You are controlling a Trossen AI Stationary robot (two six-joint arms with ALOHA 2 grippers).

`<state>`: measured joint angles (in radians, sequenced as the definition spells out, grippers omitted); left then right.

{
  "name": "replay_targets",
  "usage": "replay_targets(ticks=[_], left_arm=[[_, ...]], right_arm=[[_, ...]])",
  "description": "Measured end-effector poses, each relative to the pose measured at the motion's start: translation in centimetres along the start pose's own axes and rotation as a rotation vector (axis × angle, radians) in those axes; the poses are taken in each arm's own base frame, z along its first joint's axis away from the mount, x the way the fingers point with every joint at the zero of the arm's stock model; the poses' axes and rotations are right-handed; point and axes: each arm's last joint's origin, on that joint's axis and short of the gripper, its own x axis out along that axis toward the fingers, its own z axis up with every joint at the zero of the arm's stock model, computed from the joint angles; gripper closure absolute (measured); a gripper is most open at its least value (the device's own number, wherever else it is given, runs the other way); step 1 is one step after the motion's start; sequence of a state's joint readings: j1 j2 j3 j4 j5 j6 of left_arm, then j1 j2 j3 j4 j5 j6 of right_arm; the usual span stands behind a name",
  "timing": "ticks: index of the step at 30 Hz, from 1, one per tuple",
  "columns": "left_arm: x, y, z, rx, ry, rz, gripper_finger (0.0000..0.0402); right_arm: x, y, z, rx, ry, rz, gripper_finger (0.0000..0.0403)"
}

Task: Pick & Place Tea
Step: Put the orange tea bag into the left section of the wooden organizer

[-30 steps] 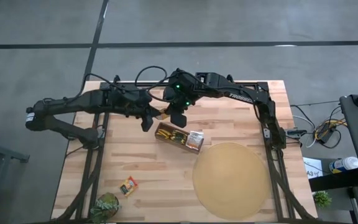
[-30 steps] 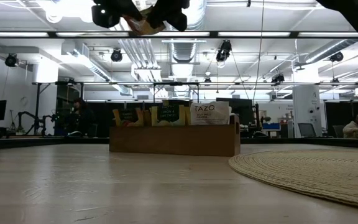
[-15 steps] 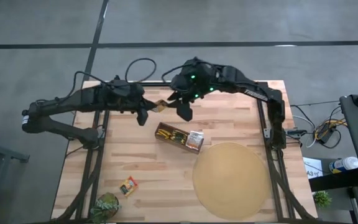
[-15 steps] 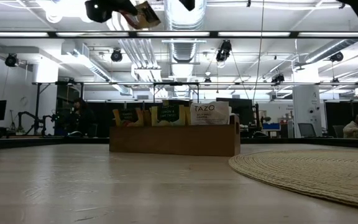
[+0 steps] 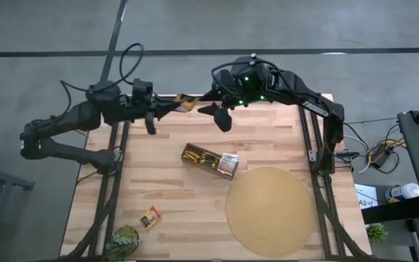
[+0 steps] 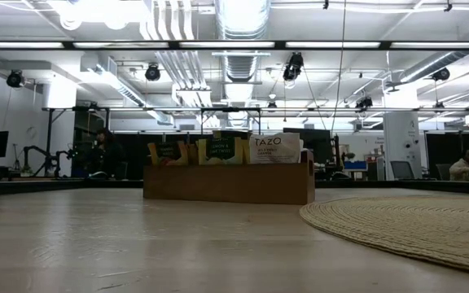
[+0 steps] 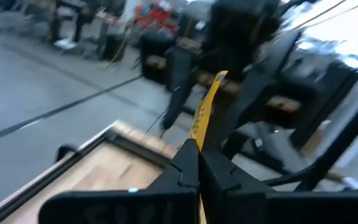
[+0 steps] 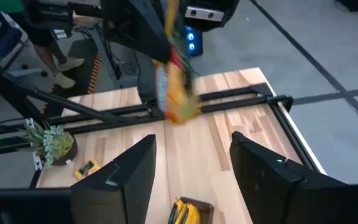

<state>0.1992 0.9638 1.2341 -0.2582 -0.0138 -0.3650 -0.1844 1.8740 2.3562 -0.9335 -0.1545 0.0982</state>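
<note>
transfer step in hand: left gripper (image 5: 167,108) pinches one tea sachet (image 5: 187,102) above the table's far edge, beyond the wooden box (image 5: 208,160). right gripper (image 5: 219,108), fingers spread, sits just beside the sachet. next move likely brings the right gripper's fingers up to it.

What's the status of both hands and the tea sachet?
Left hand shut on sachet, raised at the table's far edge. Right hand open beside it. Nothing between.
</note>
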Motion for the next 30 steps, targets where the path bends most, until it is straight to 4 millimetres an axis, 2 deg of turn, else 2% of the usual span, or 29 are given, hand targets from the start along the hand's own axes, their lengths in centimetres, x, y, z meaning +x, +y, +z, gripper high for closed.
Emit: replay_targets(ticks=[7, 11, 22, 30], left_arm=[[-0.1, -0.6, 0.7, -0.006, -0.053, -0.115, 0.0401], [0.2, -0.8, 1.1, -0.003, -0.085, -0.169, 0.0401], [0.2, -0.9, 1.3, 0.006, -0.11, -0.182, 0.0401], [0.2, -0.9, 1.3, 0.015, -0.112, -0.18, 0.0401]], right_arm=[[-0.1, 0.1, 0.7, -0.011, -0.069, 0.016, 0.02], [-0.2, 0.4, 1.6, -0.004, -0.151, 0.119, 0.0199], [-0.3, 0.5, 2.0, 0.015, -0.187, 0.184, 0.0199], [-1.1, 0.7, 2.2, 0.029, -0.195, 0.218, 0.0199]])
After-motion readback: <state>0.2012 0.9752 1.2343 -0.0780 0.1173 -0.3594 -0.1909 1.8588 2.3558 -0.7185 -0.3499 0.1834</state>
